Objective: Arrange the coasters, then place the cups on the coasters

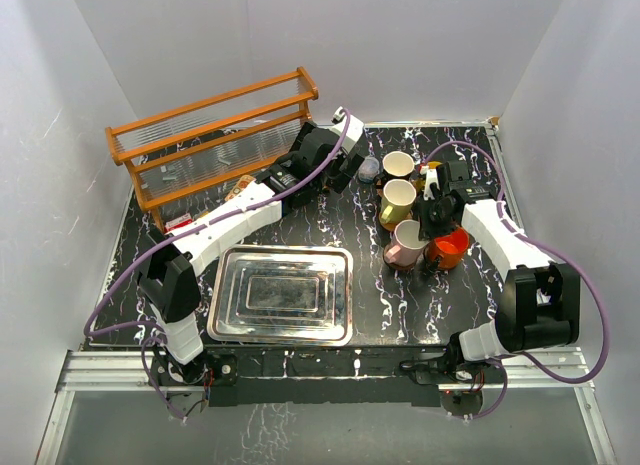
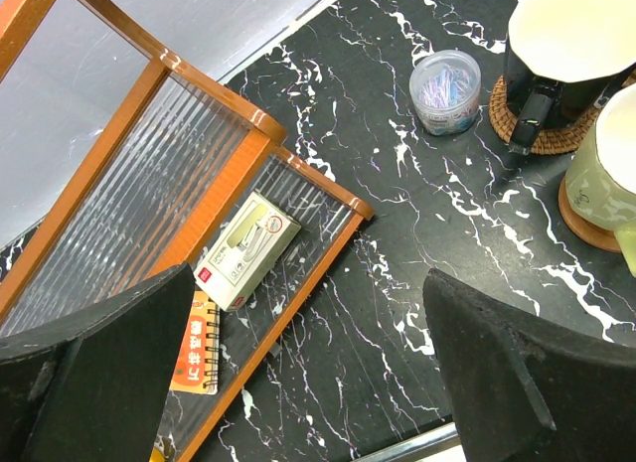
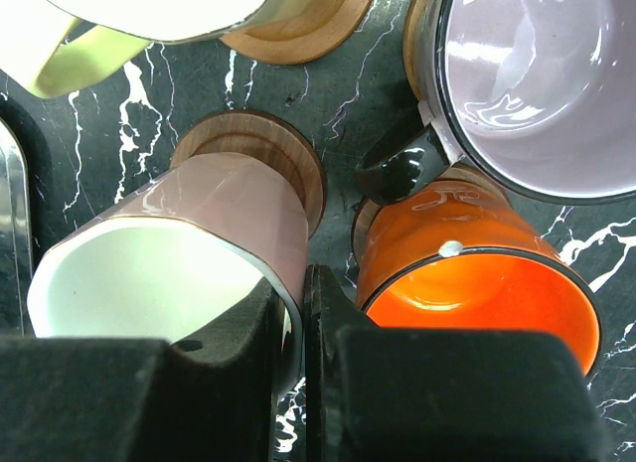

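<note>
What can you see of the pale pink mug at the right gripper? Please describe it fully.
The pale pink mug is glossy pink outside and plain white inside. It looks ceramic and is empty. Its base sits on a round, wood-brown coaster. The right gripper is shut on its wall at the rim, one finger inside and one outside. The orange mug stands close beside it. In the wrist view its handle is hidden.

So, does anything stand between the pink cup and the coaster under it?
Nothing visible does. The pink cup, pinched at its rim by the right end effector, seems already down on the coaster; the orange cup stands close beside.
</note>
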Robot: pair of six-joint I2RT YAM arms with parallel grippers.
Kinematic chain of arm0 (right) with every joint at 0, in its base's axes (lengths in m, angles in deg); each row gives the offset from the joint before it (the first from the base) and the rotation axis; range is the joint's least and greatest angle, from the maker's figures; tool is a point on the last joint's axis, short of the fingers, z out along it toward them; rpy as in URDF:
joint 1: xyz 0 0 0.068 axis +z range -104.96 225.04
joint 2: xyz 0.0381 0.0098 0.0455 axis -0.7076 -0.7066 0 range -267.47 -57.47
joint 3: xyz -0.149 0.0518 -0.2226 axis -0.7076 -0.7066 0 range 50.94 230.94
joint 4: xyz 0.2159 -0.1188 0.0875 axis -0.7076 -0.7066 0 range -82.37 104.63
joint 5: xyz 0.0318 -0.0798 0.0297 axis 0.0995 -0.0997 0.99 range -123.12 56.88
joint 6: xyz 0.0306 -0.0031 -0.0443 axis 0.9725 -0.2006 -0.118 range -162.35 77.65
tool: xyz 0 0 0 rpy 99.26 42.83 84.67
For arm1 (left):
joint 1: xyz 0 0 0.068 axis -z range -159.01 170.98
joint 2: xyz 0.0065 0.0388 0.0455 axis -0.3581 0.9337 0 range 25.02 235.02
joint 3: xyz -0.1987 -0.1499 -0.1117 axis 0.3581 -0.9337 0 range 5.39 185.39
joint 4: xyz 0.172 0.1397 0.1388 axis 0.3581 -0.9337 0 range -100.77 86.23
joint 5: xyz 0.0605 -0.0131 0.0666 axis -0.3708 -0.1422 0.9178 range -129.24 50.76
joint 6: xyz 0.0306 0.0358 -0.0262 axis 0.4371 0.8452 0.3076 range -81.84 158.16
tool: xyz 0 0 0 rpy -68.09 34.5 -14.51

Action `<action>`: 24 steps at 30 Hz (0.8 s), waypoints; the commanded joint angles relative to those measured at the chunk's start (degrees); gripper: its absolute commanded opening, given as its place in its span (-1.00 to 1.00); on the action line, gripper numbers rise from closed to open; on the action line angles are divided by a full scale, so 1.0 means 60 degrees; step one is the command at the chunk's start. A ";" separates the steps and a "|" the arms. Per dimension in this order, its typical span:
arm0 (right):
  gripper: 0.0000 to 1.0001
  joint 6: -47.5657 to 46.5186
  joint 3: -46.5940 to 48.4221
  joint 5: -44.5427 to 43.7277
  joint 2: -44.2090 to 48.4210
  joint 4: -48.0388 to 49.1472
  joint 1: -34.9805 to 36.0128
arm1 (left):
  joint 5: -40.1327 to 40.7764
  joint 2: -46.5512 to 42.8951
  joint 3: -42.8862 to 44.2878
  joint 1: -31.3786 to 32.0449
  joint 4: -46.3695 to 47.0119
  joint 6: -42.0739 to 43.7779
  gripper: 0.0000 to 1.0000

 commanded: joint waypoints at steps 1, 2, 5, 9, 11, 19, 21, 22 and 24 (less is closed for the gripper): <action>-1.00 0.0171 0.0613 0.0228 0.0114 0.0546 -0.0012 | 0.0087 -0.0387 -0.0018 -0.0042 0.0152 0.0045 0.97; -1.00 0.0172 0.0615 0.0225 0.0113 0.0557 0.0004 | 0.0087 -0.0385 -0.0021 -0.0049 0.0141 0.0041 0.97; -1.00 0.0133 0.0630 0.0167 0.0115 0.0563 0.0076 | 0.0074 -0.0377 -0.0024 -0.0046 0.0138 0.0052 0.97; -1.00 0.0048 0.0652 -0.0031 0.0131 0.0610 0.0222 | 0.0060 -0.0387 -0.0014 -0.0042 0.0123 0.0048 0.97; -1.00 0.0029 0.0670 -0.0045 0.0127 0.0632 0.0260 | 0.0058 -0.0391 -0.0022 -0.0043 0.0124 0.0042 0.97; -1.00 -0.0392 0.0793 -0.0349 0.0124 0.0661 0.0326 | 0.0021 -0.0423 -0.0081 -0.0042 0.0125 0.0045 0.97; -1.00 -0.0487 0.0831 -0.0339 0.0100 0.0666 0.0346 | -0.0007 -0.0418 -0.0077 -0.0042 0.0116 0.0049 0.97; -1.00 -0.0532 0.0845 -0.0338 0.0086 0.0653 0.0345 | -0.0014 -0.0435 -0.0067 -0.0042 0.0109 0.0054 0.97; -1.00 -0.0623 0.0864 -0.0293 0.0050 0.0625 0.0346 | -0.0015 -0.0429 -0.0076 -0.0042 0.0108 0.0064 0.97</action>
